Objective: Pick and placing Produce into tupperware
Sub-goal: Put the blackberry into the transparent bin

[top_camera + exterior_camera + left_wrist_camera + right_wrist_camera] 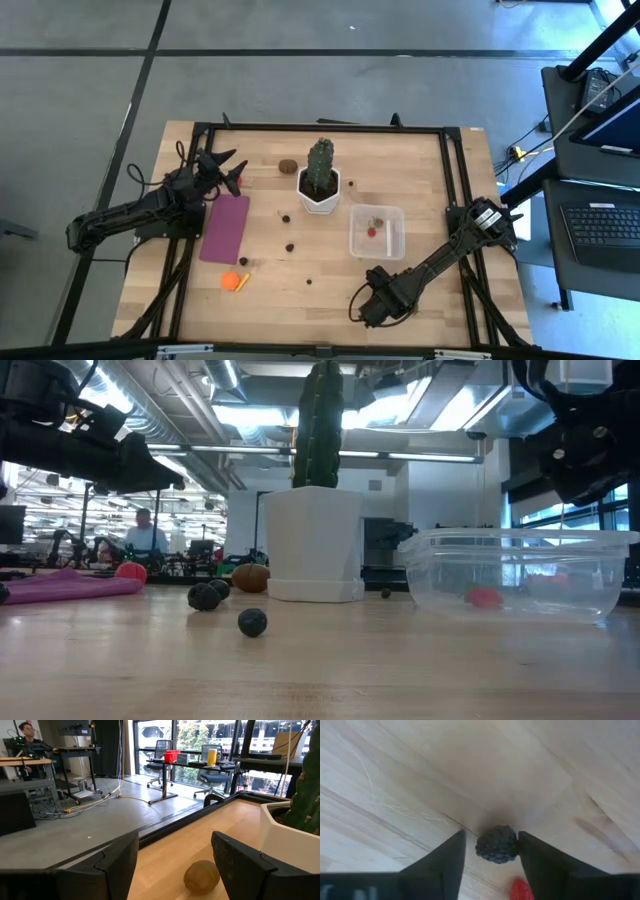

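The right gripper (490, 852) is working low over the bench (330, 290), on the near side of the tupperware (376, 232) and a little toward the cactus pot (318, 193). Its fingers are standing narrowly apart around a dark berry (496, 844), one finger touching it or nearly so and the other just beside it. It is set this way, I judge, so that a short squeeze will take the berry for the carry to the tupperware. Whether it is already gripping cannot be told for certain. A small red piece (521, 891) is lying just beside that berry, near enough to be nudged as the fingers close.

The tupperware is sitting on the bench just to the side of the cactus pot, open at the top, with a red piece (372, 231) already lying inside.

The left gripper (233, 172) is hovering well apart from the tupperware, beyond the cactus pot and by the far end of the purple mat (225, 228). Its fingers are spread wide and pointing at the brown kiwi-like oval (201, 877), but holding still, not lining up on it.

Other produce is waiting on the bench: dark berries (289, 246) between the mat and the tupperware, and an orange piece (234, 281) off the mat's near end.
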Controlling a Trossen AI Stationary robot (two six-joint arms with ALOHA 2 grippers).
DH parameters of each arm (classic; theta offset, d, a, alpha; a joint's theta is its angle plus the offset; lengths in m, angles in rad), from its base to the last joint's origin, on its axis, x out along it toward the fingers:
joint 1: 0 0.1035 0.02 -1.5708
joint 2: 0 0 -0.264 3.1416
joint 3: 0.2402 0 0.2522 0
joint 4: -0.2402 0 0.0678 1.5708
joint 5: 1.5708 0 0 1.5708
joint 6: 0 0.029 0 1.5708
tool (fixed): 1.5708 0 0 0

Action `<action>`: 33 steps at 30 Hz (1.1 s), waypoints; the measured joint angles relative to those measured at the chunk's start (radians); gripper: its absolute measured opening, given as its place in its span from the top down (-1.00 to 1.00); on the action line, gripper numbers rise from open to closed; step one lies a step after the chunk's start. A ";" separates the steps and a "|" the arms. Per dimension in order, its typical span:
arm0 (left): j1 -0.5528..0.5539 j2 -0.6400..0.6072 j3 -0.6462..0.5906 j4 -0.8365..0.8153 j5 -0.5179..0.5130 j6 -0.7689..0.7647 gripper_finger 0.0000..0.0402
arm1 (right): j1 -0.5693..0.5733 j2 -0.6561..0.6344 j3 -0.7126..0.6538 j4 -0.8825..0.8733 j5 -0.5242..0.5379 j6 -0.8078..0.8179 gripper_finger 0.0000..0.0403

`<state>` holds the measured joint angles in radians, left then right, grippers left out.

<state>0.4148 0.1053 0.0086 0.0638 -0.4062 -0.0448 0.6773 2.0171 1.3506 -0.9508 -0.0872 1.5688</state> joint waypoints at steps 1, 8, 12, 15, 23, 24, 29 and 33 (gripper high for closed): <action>0.000 0.000 0.000 0.000 0.000 0.000 -0.22 | 0.000 0.000 0.000 0.000 0.000 0.000 0.20; 0.000 0.000 0.000 0.000 0.000 -0.005 -0.22 | 0.000 0.000 0.000 -0.002 -0.001 0.000 0.46; 0.000 0.000 0.000 0.000 0.000 -0.006 -0.22 | 0.000 0.000 0.000 -0.003 0.000 0.001 0.46; 0.000 0.000 0.000 0.000 0.000 -0.006 -0.22 | 0.000 0.000 0.001 -0.004 0.000 0.001 0.43; 0.000 0.000 0.000 0.000 0.000 -0.007 -0.22 | -0.023 -0.004 0.129 -0.116 0.029 -0.088 0.46; 0.000 0.000 0.000 0.000 0.000 -0.008 -0.22 | -0.030 -0.005 0.159 -0.145 0.042 -0.109 0.45; 0.000 0.000 0.000 0.000 0.000 -0.008 -0.22 | -0.077 -0.006 0.330 -0.404 0.137 -0.193 0.44; 0.000 0.000 0.000 0.000 0.000 -0.008 -0.22 | -0.139 -0.007 0.441 -0.619 0.192 -0.263 0.45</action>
<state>0.4145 0.1051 0.0086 0.0637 -0.4061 -0.0528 0.5388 2.0105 1.7917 -1.5701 0.1046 1.3057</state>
